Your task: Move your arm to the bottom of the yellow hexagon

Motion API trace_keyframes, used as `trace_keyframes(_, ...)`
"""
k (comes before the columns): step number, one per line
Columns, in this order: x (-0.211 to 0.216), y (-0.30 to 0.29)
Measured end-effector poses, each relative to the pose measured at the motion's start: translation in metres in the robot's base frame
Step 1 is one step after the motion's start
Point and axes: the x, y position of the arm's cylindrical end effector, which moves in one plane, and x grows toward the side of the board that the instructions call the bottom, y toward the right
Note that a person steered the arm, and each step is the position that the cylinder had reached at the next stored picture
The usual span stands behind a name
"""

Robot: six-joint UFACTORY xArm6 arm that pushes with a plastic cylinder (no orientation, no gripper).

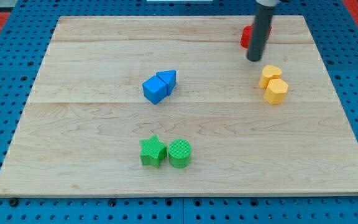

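Two yellow blocks sit touching at the view's right. The lower one is the yellow hexagon (276, 91); the upper one is a yellow heart-like block (270, 75). My tip (253, 60) rests on the board just up and to the left of the upper yellow block, a short gap from it. The rod rises from the tip to the view's top edge. The tip is above the hexagon in the view, not below it.
A red block (246, 36) lies partly hidden behind the rod near the top. A blue cube (155, 89) and blue triangle (167, 79) touch at centre. A green star (152, 152) and green cylinder (180, 154) sit near the bottom. The wooden board (73, 124) lies on a blue pegboard.
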Motion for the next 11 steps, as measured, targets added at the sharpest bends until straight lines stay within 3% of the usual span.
trace_keyframes(1, -0.011, 0.081)
trace_keyframes(2, -0.029, 0.115)
trace_keyframes(4, -0.031, 0.123)
trace_keyframes(6, 0.026, 0.123)
trace_keyframes(7, 0.088, 0.119)
trace_keyframes(8, 0.144, 0.075)
trace_keyframes(9, 0.165, 0.016)
trace_keyframes(10, 0.167, 0.046)
trace_keyframes(11, 0.126, 0.108)
